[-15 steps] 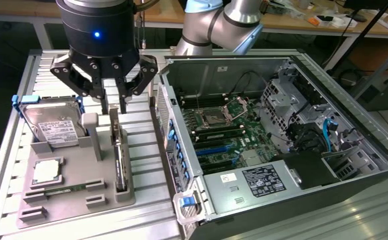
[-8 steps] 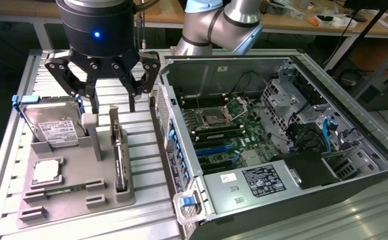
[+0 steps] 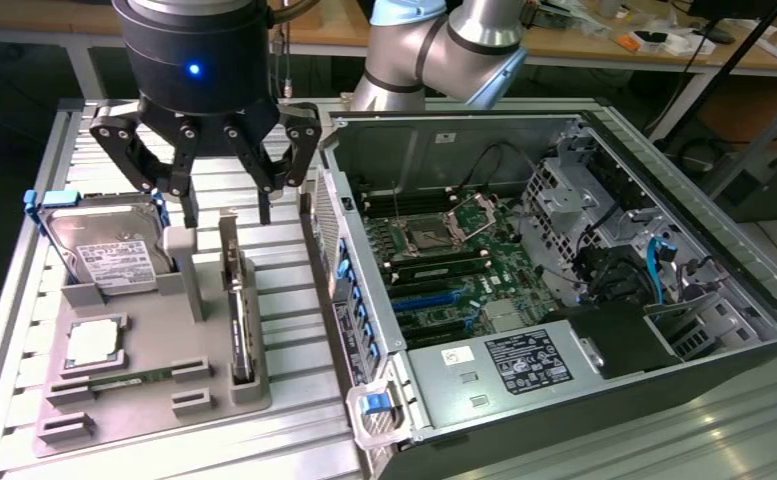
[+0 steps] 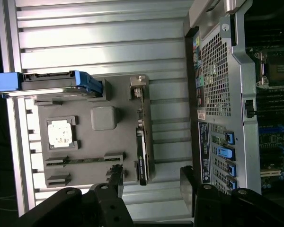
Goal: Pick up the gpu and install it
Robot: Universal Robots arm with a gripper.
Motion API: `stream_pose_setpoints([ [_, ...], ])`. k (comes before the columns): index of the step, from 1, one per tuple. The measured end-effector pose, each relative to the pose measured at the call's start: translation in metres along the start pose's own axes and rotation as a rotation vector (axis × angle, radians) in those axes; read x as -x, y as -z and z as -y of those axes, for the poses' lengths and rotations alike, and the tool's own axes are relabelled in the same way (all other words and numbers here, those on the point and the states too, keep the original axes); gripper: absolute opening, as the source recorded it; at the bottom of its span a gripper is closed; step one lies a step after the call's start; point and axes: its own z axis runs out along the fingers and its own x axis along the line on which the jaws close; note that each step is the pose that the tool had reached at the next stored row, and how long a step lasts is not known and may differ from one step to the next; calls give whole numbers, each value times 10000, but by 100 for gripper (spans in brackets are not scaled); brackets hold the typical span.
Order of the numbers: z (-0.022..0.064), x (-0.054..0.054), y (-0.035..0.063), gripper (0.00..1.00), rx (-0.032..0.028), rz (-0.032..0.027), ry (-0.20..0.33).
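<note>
The jaws are in the upper left of the exterior view, under the big black end of the robot arm (image 3: 195,50). They are open wide and they hold nothing. The two black fingers (image 3: 191,205) point down, one on each side of the top end of the gpu (image 3: 237,310). There is a gap between each finger and the card.

The gpu is in the lower left part of the exterior view. It is a thin dark card and it stands on its long edge in a slot of a gray holder (image 3: 161,410). It is not in the computer.

In the wrist view the gpu (image 4: 142,142) looks like a long thin strip in the holder (image 4: 85,142). One finger (image 4: 114,176) is on one side of the card's end and the other finger is on the other side.

The holder lies on a ribbed metal surface (image 3: 295,300). It also has a silver hard drive (image 3: 108,250) with blue rails standing at the back, a square silver chip (image 3: 95,342), and a thin green memory stick (image 3: 135,378) standing on its long edge near the front.

Just beside the holder, on the exterior view's right, is a big open computer case (image 3: 562,410). Its side is off, so the green board (image 3: 455,260) inside can be seen. In the wrist view the case (image 4: 217,94) shows its back with small holes and blue tabs.
</note>
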Motion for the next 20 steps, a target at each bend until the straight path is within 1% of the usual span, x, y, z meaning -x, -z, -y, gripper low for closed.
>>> stream_pose_setpoints([
  [20,1,-1,-45,60,1,1,0],
])
